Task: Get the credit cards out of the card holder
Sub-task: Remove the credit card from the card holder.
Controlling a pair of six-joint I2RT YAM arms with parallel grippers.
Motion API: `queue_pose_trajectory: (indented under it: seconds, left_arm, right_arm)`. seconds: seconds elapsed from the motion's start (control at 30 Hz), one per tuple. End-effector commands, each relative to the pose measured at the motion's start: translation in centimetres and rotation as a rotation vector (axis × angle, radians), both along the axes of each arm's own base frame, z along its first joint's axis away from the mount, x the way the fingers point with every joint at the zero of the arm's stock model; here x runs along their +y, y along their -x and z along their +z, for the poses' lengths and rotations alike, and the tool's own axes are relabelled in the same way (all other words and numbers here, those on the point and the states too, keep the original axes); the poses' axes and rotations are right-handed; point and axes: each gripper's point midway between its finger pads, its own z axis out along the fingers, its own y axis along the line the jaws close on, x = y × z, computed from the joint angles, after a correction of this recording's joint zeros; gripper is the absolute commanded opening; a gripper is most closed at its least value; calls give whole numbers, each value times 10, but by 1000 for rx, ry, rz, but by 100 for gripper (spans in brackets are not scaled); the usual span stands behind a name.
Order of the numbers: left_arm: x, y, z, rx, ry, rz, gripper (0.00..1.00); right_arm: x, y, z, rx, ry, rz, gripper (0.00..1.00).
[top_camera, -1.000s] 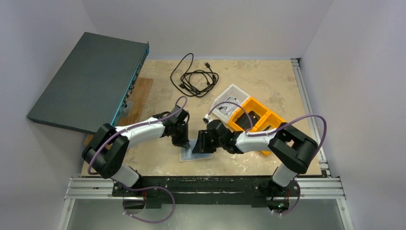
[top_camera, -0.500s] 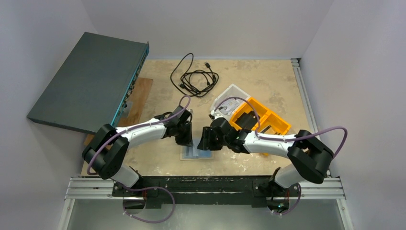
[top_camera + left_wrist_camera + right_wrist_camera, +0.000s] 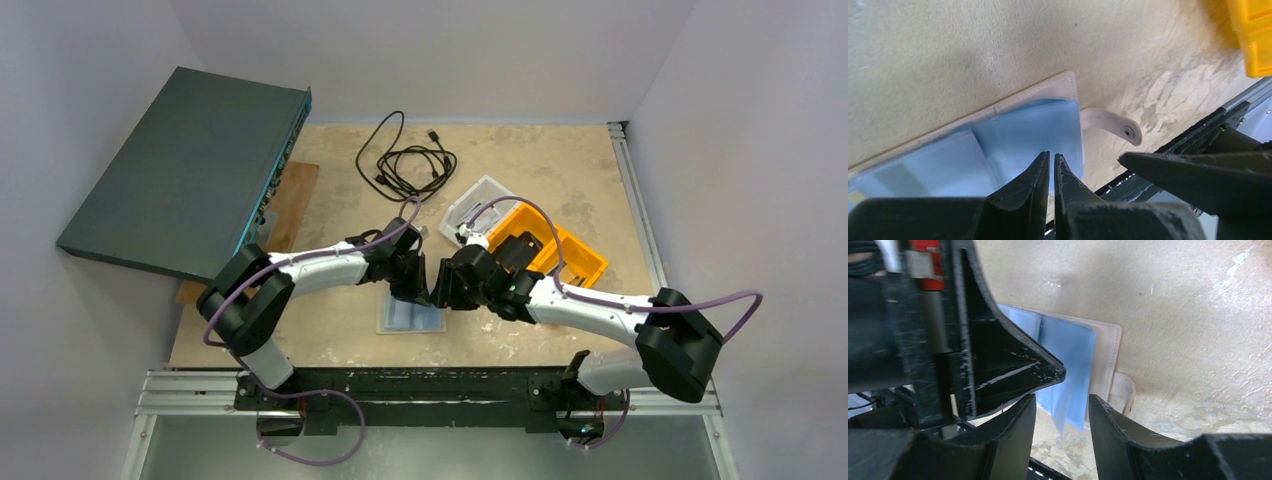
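The card holder (image 3: pixel 405 318) lies open and flat on the table, its blue-grey inside up and its cream rim (image 3: pixel 1048 87) and closure tab (image 3: pixel 1110 124) showing. The credit cards are hidden; I make out only blue panels. My left gripper (image 3: pixel 1050 156) hovers over the holder's right panel (image 3: pixel 1028 132), its jaws almost together with a thin slit and nothing seen between them. My right gripper (image 3: pixel 1062 399) is open just beside it, facing the left one. A blue flap corner (image 3: pixel 1070 410) shows in the gap between the right fingers without touching them. Both meet above the holder's far edge (image 3: pixel 430 292).
An orange bin (image 3: pixel 548 252) and a clear white tray (image 3: pixel 478 200) stand just behind the right arm. A coiled black cable (image 3: pixel 405 160) lies at the back. A dark grey box (image 3: pixel 180 170) leans at the left over a wooden board (image 3: pixel 292 205).
Both grippers have shifted right along the holder's far edge. The right jaws have spread wider, and the right arm's elbow has swung out to the right. The holder still lies flat.
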Motion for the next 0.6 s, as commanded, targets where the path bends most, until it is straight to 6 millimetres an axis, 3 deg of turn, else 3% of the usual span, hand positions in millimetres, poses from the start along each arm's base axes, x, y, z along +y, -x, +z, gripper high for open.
queue_pose_trajectory:
  seconds: [0.0, 0.13, 0.2, 0.37, 0.57]
  left_arm:
    - [-22, -2, -5, 44, 40, -8, 8]
    - [-17, 2, -22, 93, -13, 6, 8]
    - [-15, 3, -20, 87, -17, 10, 8]
    - [0, -5, 14, -13, -35, 38, 12]
    - [56, -15, 38, -103, -164, 117, 16]
  right_arm:
    - [-7, -3, 3, -11, 14, -44, 43]
    - [-9, -3, 1, -9, 24, -46, 42]
    - [-11, -8, 2, -30, 49, -53, 42]
    - [5, -7, 7, -50, 62, -8, 42]
    - [37, -4, 19, -100, 110, 51, 42]
